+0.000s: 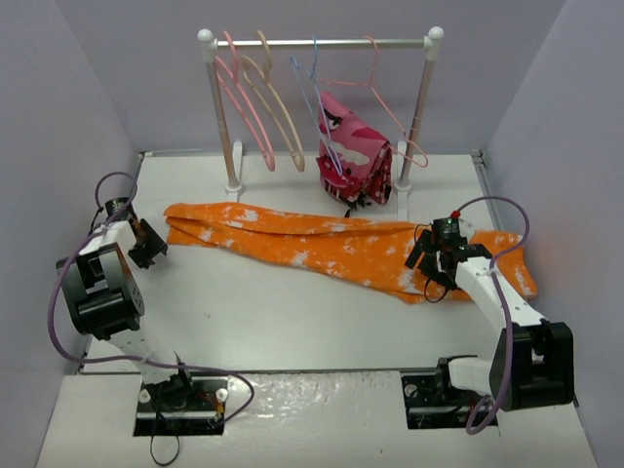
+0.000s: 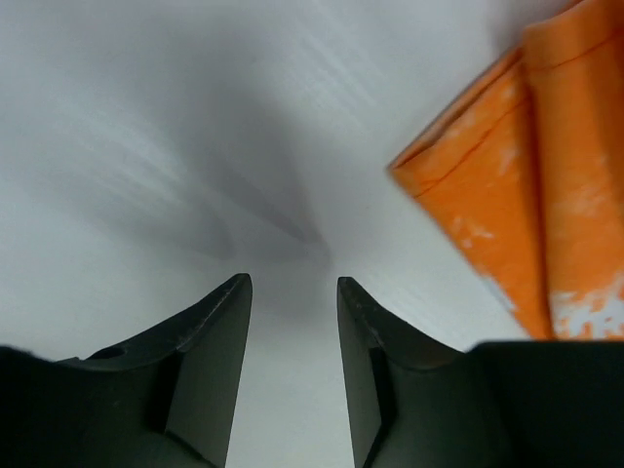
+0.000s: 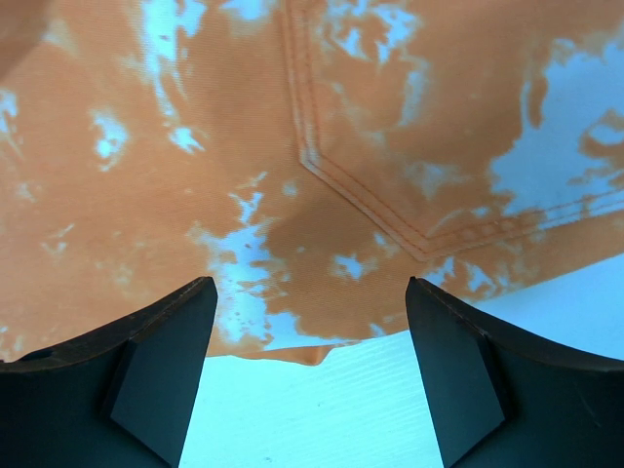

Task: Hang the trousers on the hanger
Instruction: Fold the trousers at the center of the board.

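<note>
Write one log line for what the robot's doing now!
trousers: flat on table | hanger: hanging on rail | left fingers: open, beside trousers | right fingers: open over trousers' edge

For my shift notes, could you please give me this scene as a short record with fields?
trousers: flat on the table, stretched left to right, not yet hung
hanger: on the rack rail, at its left end, empty
left fingers: open, empty, beside the trousers' left end
right fingers: open, above the trousers near a pocket seam, gripping nothing
other: a camouflage garment hangs from the rack
</note>
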